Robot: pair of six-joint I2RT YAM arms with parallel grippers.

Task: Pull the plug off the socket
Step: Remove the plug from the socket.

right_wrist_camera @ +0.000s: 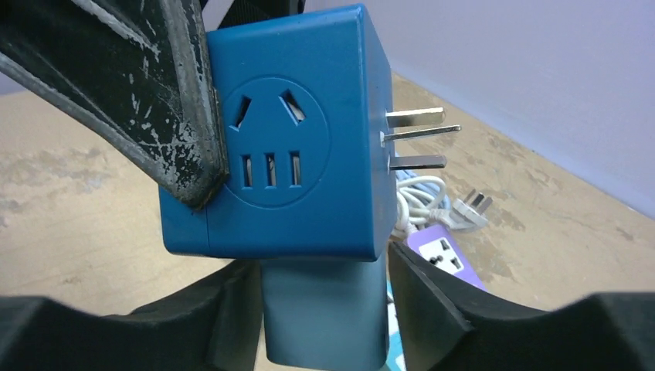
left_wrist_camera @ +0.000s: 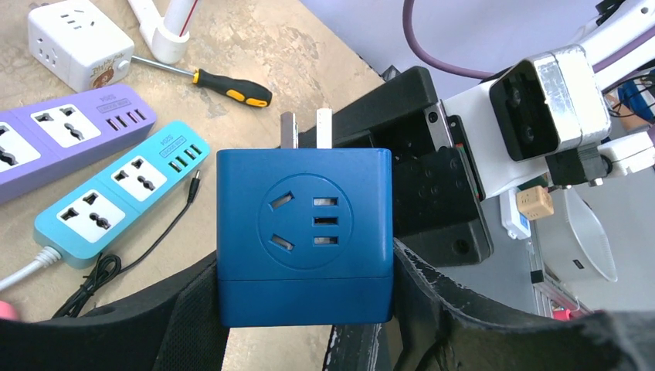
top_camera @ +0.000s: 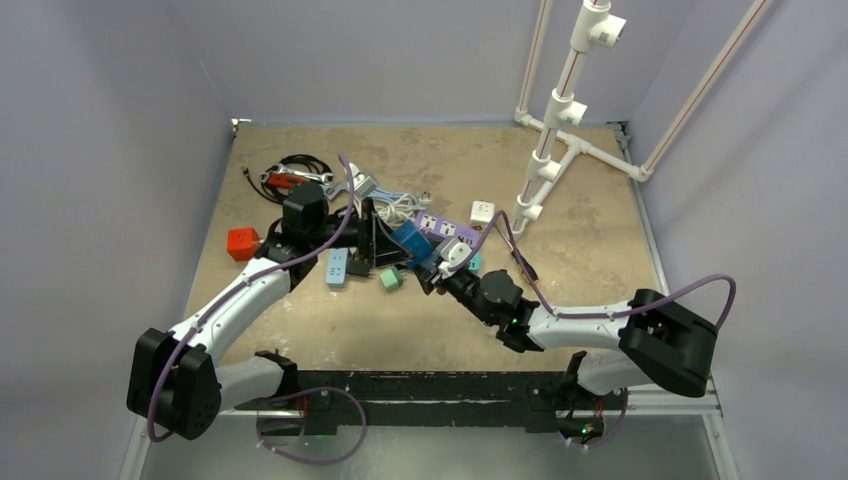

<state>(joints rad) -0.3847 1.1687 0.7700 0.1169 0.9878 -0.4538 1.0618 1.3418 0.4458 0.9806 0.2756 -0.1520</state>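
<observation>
Raised above the clutter at the middle of the desk [top_camera: 600, 250]: a blue cube socket [left_wrist_camera: 305, 232], caught between both arms. Gripped on two opposite sides by the left claw [left_wrist_camera: 305, 297], set at a middling width and clamped on the cube. In the right wrist view, one scuffed black finger [right_wrist_camera: 170, 100] of that claw pressed flat against the cube, overlapping the edge of a round socket face. Three flat metal prongs [right_wrist_camera: 413, 139] jutting from one side of the cube, free in the air. Seated against the cube's underside in that view, a paler slate-blue plug [right_wrist_camera: 324, 317], not parted from the socket. Flanked by the right claw [right_wrist_camera: 324, 290], one finger hard by each side of the plug. Impossible to tell whether pressing on it or only just beside it. On the face toward the left wrist camera, two slanted slots and three short ones inside a circle.

On the desk beyond, from the left wrist: a purple power strip [left_wrist_camera: 62, 139] and a teal power strip [left_wrist_camera: 116, 193] side by side, and a white cube socket [left_wrist_camera: 77, 42] past them. Also a yellow-and-black screwdriver [left_wrist_camera: 224, 86] with its tip at the foot of a white pipe frame [left_wrist_camera: 166, 31], and a thin black cable [left_wrist_camera: 147, 239] trailing by the teal strip. From above, a red block [top_camera: 242, 243] left of the left arm's wrist.
</observation>
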